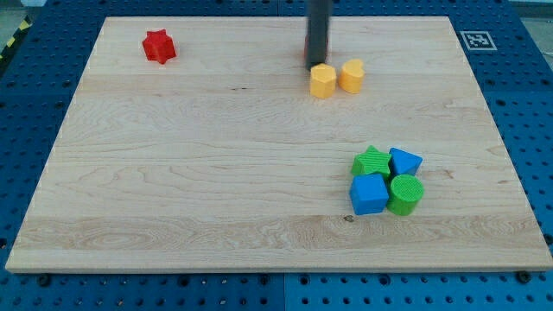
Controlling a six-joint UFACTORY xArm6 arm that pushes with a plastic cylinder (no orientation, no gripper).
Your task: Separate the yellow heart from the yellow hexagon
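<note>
Two yellow blocks sit side by side near the view's top centre, touching or almost touching. The left one [322, 81] looks like the hexagon. The right one [352, 76] has a notch on top and looks like the heart. My tip [317, 66] is at the upper left edge of the yellow hexagon, touching it or nearly so. The dark rod rises straight up out of the view's top. A sliver of something red [306, 53] shows at the rod's left side, mostly hidden behind it.
A red star [159, 46] lies at the view's top left. A tight cluster sits at the lower right: green star [371, 161], blue triangular block [404, 161], blue cube [369, 193], green cylinder [405, 193]. The wooden board [173, 190] ends on all sides against a blue surface.
</note>
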